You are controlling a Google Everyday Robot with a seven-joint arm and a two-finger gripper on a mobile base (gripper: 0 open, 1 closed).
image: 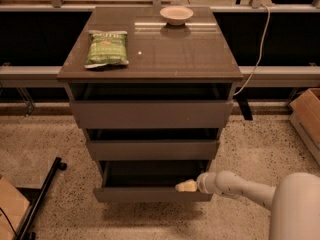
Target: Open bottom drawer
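The bottom drawer [150, 194] is the lowest and narrowest of three grey-brown flat fronts on the cabinet. It stands pulled out, with its dark inside [155, 174] showing above the front. My gripper [185, 186] reaches in from the lower right on a white arm [240, 186]. Its pale tip sits at the top edge of the drawer front, right of the middle, over the open drawer.
The cabinet top [165, 54] holds a green snack bag [106, 48] and a small bowl [176, 15]. The top drawer [150, 114] and the middle drawer [152, 150] stand slightly out. A cardboard box [306, 116] is at the right. A black bar [42, 196] lies on the floor at the left.
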